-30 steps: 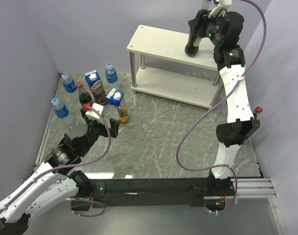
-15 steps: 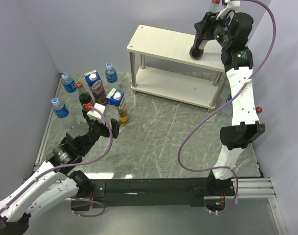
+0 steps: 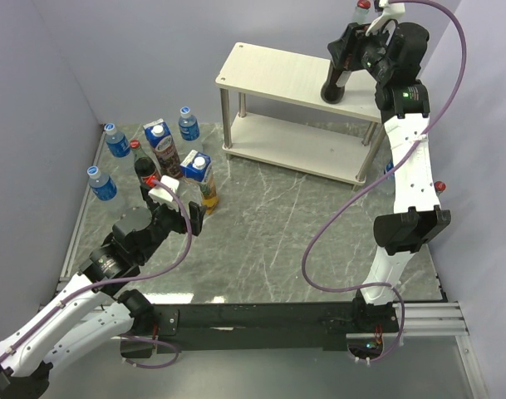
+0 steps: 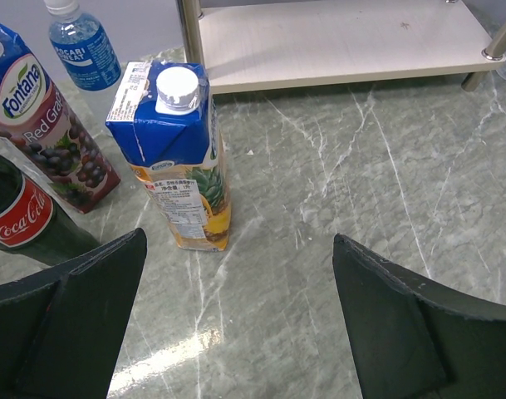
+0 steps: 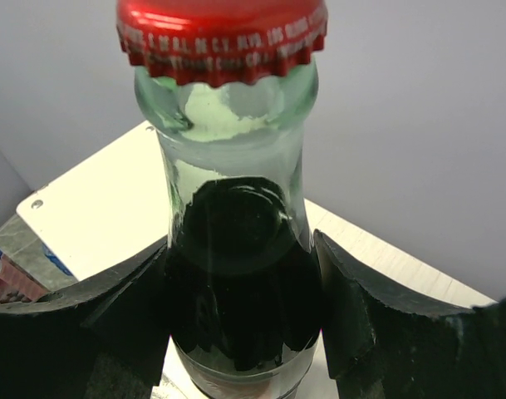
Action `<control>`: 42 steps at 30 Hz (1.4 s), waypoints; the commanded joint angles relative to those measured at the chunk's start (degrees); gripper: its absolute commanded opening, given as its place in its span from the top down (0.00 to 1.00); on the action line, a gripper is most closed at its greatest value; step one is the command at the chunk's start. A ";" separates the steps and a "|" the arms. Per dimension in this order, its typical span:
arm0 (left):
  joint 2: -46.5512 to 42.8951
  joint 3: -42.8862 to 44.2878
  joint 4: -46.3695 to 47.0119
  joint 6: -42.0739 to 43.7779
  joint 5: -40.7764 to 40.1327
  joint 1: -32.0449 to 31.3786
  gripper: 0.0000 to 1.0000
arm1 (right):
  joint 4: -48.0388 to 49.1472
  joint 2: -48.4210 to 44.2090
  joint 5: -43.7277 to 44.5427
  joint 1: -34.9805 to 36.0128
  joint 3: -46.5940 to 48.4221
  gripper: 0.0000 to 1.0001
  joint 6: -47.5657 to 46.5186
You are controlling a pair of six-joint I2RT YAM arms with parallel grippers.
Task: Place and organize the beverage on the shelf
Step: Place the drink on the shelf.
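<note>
My right gripper (image 3: 346,60) is shut on a dark red-capped Coca-Cola bottle (image 3: 334,79), upright at the right end of the shelf's top board (image 3: 269,71). In the right wrist view the fingers (image 5: 365,316) flank the bottle's shoulder (image 5: 236,274) over the pale board (image 5: 95,208). My left gripper (image 3: 182,212) is open and empty, high over the table, just short of the pineapple carton (image 3: 201,179) (image 4: 182,158). The grape carton (image 3: 163,145) (image 4: 45,125) and a Coca-Cola bottle (image 3: 144,174) (image 4: 24,220) stand to its left.
Water bottles (image 3: 117,140), (image 3: 189,123), (image 3: 101,183) stand at the table's far left by the grey wall. Another red cap (image 3: 135,145) shows beside the grape carton. The shelf's lower board (image 4: 344,41) lies beyond the cartons. Grey walls close both sides.
The right gripper stood the Coca-Cola bottle more upright toward the right end of the top board, then held still. The left arm barely moved.
</note>
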 commanded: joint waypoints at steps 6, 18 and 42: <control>-0.13 0.07 1.67 -0.50 1.04 0.30 0.01 | 9.25 -4.56 -2.15 -0.45 1.49 0.88 -1.03; 0.22 -0.01 1.67 -0.50 1.40 0.56 0.01 | 9.34 -4.74 -4.79 -0.28 -0.27 0.69 -1.21; 0.04 -0.10 1.76 -0.41 2.01 0.91 0.00 | 10.57 -2.37 -2.68 0.78 0.00 0.38 -1.73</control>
